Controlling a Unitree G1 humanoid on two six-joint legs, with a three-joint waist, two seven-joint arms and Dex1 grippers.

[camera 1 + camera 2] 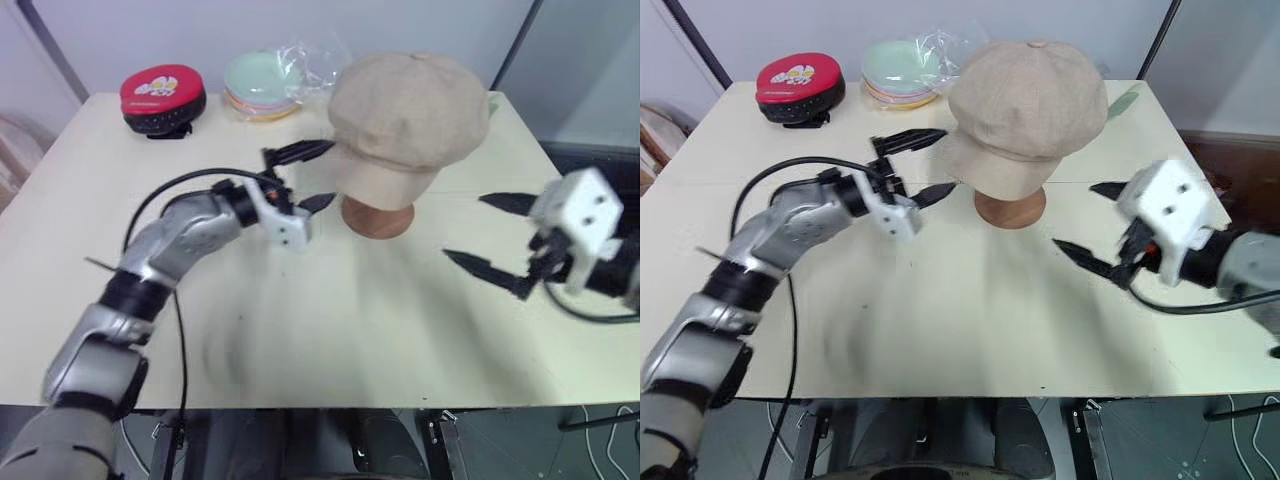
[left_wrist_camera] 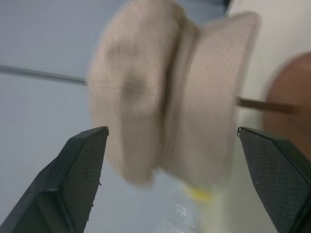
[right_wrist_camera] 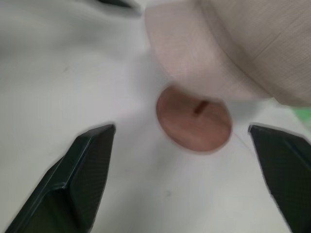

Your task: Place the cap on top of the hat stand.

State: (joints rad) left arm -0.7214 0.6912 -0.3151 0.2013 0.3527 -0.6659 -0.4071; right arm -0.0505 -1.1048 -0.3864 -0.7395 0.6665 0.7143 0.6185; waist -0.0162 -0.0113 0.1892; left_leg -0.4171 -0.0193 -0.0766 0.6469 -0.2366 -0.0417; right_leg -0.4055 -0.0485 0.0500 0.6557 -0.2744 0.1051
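Note:
The beige cap (image 1: 408, 118) rests on top of the brown hat stand, whose round base (image 1: 378, 218) shows beneath it; the top disc is hidden under the fabric. The left wrist view shows the cap (image 2: 170, 97) and the thin rod (image 2: 265, 104). My left gripper (image 1: 307, 177) is open just left of the cap's brim, apart from it, with nothing between its fingers. My right gripper (image 1: 488, 232) is open to the right of the stand, holding nothing. In the right wrist view the base (image 3: 194, 119) lies below the cap (image 3: 252, 48).
A red-topped black case (image 1: 162, 97) sits at the table's back left. A stack of pastel plates (image 1: 258, 85) and a clear plastic bag (image 1: 315, 62) lie behind the stand. The table's front edge (image 1: 320, 405) is near me.

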